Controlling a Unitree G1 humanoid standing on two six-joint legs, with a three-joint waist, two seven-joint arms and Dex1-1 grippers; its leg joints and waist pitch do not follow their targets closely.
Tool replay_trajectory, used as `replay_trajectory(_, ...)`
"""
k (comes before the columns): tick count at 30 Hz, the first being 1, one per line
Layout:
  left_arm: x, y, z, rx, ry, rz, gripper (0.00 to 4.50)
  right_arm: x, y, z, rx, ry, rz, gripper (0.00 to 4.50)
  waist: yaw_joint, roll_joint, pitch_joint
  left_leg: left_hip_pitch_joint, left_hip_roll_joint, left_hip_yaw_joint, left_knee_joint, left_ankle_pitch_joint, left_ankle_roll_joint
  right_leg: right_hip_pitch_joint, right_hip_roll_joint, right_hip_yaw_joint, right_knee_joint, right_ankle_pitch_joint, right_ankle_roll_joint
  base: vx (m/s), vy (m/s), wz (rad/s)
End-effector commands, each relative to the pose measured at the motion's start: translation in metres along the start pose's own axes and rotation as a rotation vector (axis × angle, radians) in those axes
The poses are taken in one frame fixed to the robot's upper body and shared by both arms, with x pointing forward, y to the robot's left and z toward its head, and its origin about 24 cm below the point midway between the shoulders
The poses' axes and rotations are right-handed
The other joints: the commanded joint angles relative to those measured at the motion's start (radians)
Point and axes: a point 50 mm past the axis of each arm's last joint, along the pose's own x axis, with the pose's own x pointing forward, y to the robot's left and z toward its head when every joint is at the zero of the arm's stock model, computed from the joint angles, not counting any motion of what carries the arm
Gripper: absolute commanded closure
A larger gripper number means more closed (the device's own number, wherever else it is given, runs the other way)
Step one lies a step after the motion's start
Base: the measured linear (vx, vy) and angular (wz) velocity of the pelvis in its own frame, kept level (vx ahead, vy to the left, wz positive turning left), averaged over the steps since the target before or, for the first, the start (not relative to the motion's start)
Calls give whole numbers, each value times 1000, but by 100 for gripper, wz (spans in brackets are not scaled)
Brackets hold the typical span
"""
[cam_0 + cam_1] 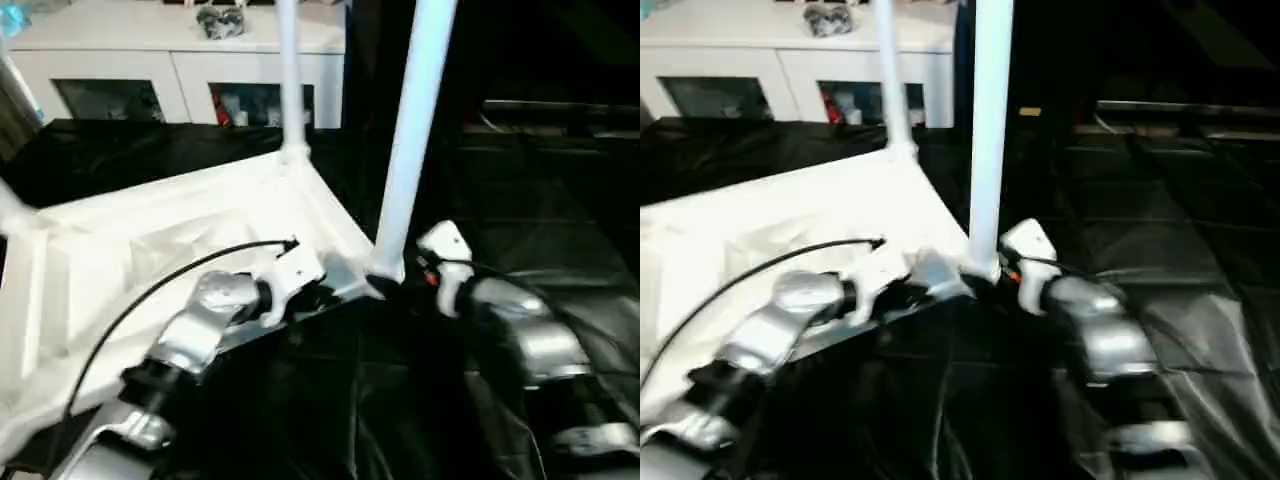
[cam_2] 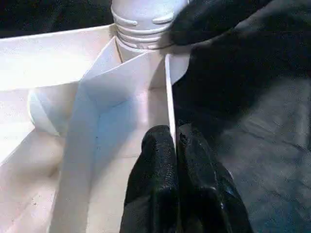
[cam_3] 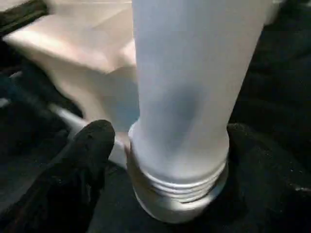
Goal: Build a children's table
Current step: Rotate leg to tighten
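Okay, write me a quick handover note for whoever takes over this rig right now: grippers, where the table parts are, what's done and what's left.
Left gripper: shut on the tabletop rim, by the near corner.
Right gripper: fingers either side of the near leg's threaded base; grip unclear.
Tabletop lies underside up on the black sheet.
Done: far leg stands in its corner.
Left: near leg stands at its corner socket with threads still showing, so finish seating it. Other corners unclear.

Both head views soft with motion blur, white tabletop [image 1: 150,235] overexposed and glaring against dim black cloth [image 1: 560,200], close leg [image 3: 187,97] out of focus, shadow inside ribs.
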Motion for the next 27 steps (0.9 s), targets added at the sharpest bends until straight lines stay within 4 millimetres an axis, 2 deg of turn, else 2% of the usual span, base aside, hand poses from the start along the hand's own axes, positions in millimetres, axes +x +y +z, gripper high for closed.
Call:
replay_trajectory(1,1,-6,17,54,-98,-70,450,5,12,3,-21,2,130,60,5,-12,-67,29,61,-27,-58,-71,105,37,-71,27,-55,151,-274,0,0,0)
replay_trajectory(2,-3,-8,15,63,-101,-119,450,0,12,1,-41,27,176,60,8,-13,-68,30,61,-28,-57,-78,105,37,-72,26,-55,134,-277,0,0,0)
replay_trajectory(3,-4,-9,14,69,-98,-140,450,-1,12,1,-51,37,197,60,9,-18,-67,29,62,-26,-57,-80,104,38,-73,26,-55,130,-277,0,0,0)
replay_trajectory(5,-7,-11,12,77,-88,-186,450,-3,11,0,-67,56,218,60,13,-14,-65,31,63,-26,-59,-97,101,33,-74,27,-59,89,-275,0,0,0)
replay_trajectory(6,-9,-11,11,84,-80,-208,450,-4,11,0,-73,62,232,75,15,-20,-64,33,64,-24,-60,-107,94,31,-73,28,-60,66,-275,0,0,0)
replay_trajectory(8,-12,-12,9,90,-64,-236,450,-5,11,1,-79,72,256,92,18,-18,-63,34,65,-24,-62,-113,84,29,-74,28,-60,40,-272,0,0,0)
replay_trajectory(12,-15,-11,7,95,-49,-261,450,-5,13,2,-82,76,287,126,19,-19,-64,35,64,-25,-63,-109,75,29,-74,28,-59,41,-268,0,0,0)
replay_trajectory(14,-16,-10,7,97,-46,-267,450,-5,14,2,-86,77,304,134,18,-26,-64,34,64,-24,-63,-107,79,31,-76,28,-58,49,-269,0,0,0)
replay_trajectory(15,-16,-10,7,98,-46,-271,450,-6,15,2,-87,78,312,142,18,-25,-64,33,64,-24,-63,-102,80,31,-77,28,-57,52,-270,0,0,0)
replay_trajectory(16,-16,-9,7,101,-45,-269,450,-5,16,1,-86,79,321,163,18,-24,-64,32,63,-24,-61,-95,84,31,-77,27,-57,58,-270,0,0,0)
replay_trajectory(20,-16,-6,8,90,-58,-247,450,-3,19,-1,-81,77,330,174,18,-23,-64,31,62,-23,-60,-92,88,31,-77,27,-57,66,-271,0,0,0)
replay_trajectory(23,-10,-1,8,71,-55,-156,450,1,19,-3,-59,52,269,176,17,-23,-64,32,62,-24,-60,-93,86,31,-76,27,-57,65,-272,0,0,0)
replay_trajectory(25,-4,4,9,43,-41,-84,450,7,16,-4,-35,29,179,176,12,-23,-62,33,61,-23,-63,-110,75,28,-76,28,-62,30,-270,0,0,0)
replay_trajectory(27,-2,5,9,35,-36,-58,450,10,15,-4,-23,22,146,177,10,-26,-63,34,60,-25,-65,-122,59,31,-79,28,-65,-2,-268,0,0,0)
